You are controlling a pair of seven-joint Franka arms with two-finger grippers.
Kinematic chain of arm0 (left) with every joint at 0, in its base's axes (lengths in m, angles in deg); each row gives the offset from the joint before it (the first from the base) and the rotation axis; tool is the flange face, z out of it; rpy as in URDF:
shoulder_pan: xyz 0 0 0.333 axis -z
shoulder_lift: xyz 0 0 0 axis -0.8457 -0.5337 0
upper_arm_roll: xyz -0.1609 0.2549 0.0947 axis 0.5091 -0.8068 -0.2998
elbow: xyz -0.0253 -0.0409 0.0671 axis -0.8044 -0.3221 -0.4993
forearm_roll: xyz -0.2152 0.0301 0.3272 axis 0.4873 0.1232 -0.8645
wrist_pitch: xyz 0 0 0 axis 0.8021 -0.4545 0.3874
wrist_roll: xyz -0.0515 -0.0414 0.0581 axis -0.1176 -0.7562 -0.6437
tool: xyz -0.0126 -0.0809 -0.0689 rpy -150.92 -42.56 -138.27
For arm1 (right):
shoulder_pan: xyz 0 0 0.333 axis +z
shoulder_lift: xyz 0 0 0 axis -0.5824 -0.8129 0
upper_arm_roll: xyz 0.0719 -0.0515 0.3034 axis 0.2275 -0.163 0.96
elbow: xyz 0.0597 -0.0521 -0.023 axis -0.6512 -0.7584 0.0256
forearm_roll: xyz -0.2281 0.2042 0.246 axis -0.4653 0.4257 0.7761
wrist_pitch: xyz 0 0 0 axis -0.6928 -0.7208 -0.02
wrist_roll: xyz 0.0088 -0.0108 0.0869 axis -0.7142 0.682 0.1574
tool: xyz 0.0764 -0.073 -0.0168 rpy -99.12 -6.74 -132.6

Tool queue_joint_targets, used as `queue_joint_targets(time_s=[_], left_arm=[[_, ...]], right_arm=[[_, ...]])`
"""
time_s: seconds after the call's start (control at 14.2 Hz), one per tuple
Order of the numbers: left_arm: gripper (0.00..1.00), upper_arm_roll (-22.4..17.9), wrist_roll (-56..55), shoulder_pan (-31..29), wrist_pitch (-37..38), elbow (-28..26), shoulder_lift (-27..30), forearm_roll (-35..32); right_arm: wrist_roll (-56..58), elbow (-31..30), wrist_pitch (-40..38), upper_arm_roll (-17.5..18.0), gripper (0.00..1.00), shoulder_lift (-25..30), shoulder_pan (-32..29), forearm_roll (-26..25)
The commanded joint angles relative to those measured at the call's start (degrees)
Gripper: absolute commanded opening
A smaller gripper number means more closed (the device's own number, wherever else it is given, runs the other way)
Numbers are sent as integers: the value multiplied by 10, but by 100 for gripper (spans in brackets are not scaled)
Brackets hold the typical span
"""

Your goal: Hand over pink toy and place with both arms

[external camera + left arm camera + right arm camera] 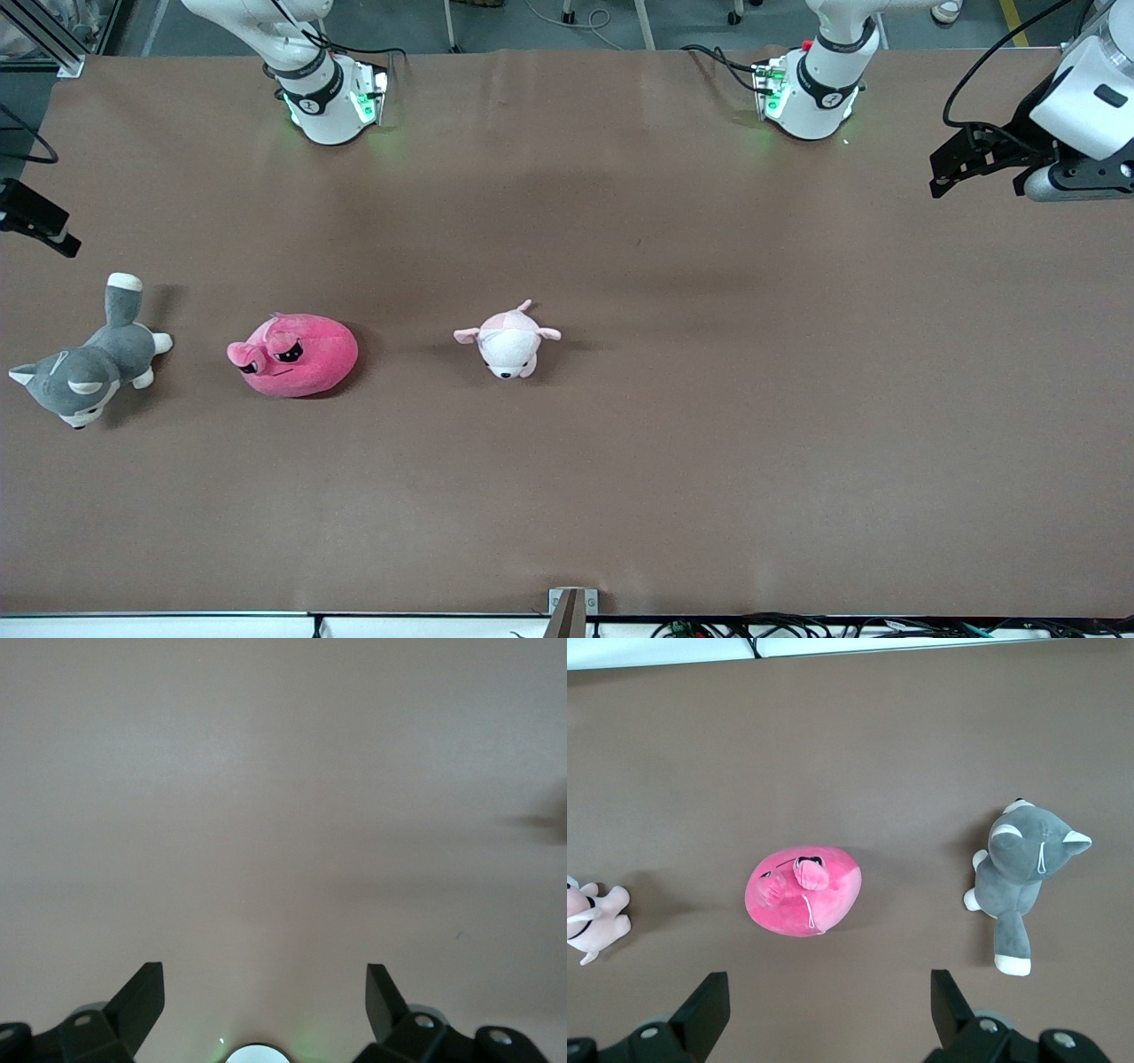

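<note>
Both claws hang spread and empty: the right claw (824, 1010) above the pink toy (294, 355), the left claw (264, 1005) over bare brown bench (753, 399).

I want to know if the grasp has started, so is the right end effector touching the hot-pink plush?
Apart. In the right wrist view the right end effector has its fingers open, with bare table between them and the pink toy.
</note>
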Motion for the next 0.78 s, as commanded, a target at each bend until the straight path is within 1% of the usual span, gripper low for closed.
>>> queue_joint_targets(time_s=[0.0, 0.21, 0.71], left_arm=[[100, 4, 14, -6, -4, 3, 10, -2], [100, 3, 12, -6, -4, 10, 6, -3], [100, 2, 11, -6, -4, 10, 5, -3]], right_arm=[[-5, -78, 22, -1, 100, 59, 9, -20], [-6, -87, 17, 2, 100, 70, 9, -18], [-5, -85, 15, -2, 100, 69, 6, -12]])
